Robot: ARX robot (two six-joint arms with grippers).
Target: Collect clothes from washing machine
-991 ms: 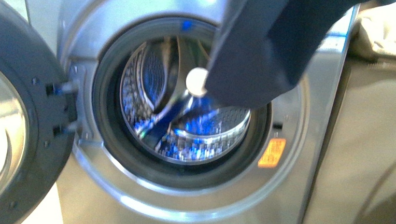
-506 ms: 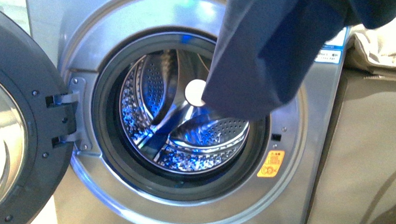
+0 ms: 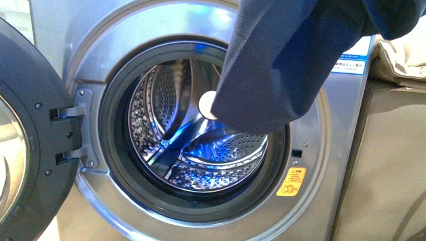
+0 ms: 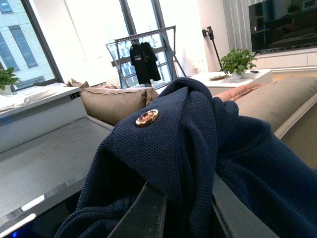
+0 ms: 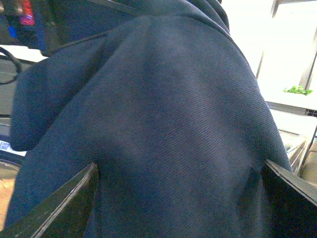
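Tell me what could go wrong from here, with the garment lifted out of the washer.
The garment hangs across the opening of the washer; its hem might catch on the dark rim when carried away. The right pincer stands wide open with cloth only draped across it, so the left pincer, pinching a fold, probably carries everything, and the fabric might slip.

On the washing machine [image 3: 94,12] before me I see a yellow sticker [image 3: 291,182] with warning symbols and a white-and-blue label [image 3: 349,64] near its upper right edge; both prints are too small to read
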